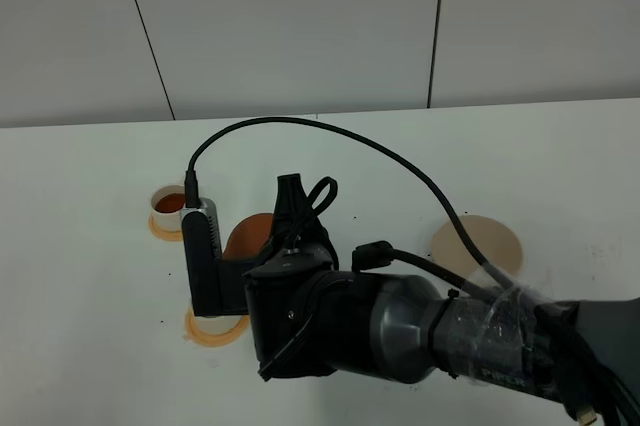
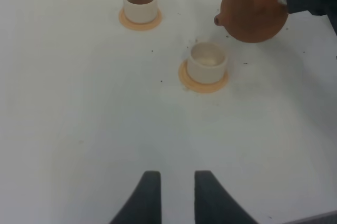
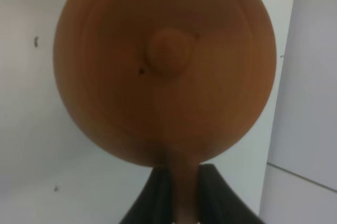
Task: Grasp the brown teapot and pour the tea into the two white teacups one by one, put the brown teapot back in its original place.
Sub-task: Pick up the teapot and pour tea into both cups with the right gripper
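The brown teapot (image 3: 165, 66) is lifted off the table, and my right gripper (image 3: 181, 195) is shut on its loop handle. In the high view the teapot (image 1: 250, 236) shows only partly behind the right wrist. Its spout points toward the nearer white teacup (image 2: 207, 61), whose inside looks pale, on an orange-tan saucer (image 2: 202, 83). The farther teacup (image 2: 140, 3) holds brown tea; in the high view this teacup (image 1: 170, 203) is at the left. The beige disc coaster (image 1: 477, 244) lies bare to the right. My left gripper (image 2: 176, 192) is open with nothing in it, well short of the cups.
The right arm (image 1: 400, 326) reaches across the middle of the white table (image 1: 80, 276) with a black cable looping above it. It partly hides the nearer cup in the high view, where only that cup's lower part and saucer (image 1: 212, 329) show. A grey wall stands behind the table.
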Controlling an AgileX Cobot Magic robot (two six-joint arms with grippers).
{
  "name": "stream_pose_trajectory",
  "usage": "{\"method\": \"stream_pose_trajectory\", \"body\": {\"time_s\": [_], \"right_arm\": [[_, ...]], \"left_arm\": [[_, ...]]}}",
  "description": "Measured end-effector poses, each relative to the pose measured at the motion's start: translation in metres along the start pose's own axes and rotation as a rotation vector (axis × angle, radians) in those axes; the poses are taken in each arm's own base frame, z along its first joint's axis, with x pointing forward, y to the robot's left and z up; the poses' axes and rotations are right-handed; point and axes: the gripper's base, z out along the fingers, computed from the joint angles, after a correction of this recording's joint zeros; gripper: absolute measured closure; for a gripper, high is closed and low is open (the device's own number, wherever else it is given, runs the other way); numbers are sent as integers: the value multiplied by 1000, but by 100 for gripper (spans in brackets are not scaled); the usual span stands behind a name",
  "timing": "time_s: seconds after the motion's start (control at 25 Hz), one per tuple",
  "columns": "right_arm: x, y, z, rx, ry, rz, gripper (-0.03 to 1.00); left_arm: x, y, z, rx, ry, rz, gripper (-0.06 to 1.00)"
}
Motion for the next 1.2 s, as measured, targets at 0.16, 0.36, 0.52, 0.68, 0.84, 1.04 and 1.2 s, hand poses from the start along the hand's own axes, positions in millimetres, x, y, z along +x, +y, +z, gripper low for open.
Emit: {"method": "stream_pose_trajectory", "body": {"time_s": [0.16,0.36,0.52,0.68,0.84,1.04,1.2], "right_arm": [[3,-2,2,0,9,6,87],[6,-3,4,-2,17,15,87],[5,-1,6,-2,21,19,87],[6,-1,7,1,25,13,87],[7,-2,7,14,39,5,87],[8,-3,7,24,48,-6,87],[8,-4,7,29,50,-10,87]], "left_arm": [[0,0,0,0,0,0,72],[0,0,0,0,0,0,72],[0,0,0,0,0,0,72],[0,0,0,0,0,0,72],[0,0,0,0,0,0,72],[0,0,0,0,0,0,72],[0,0,0,0,0,0,72]]}}
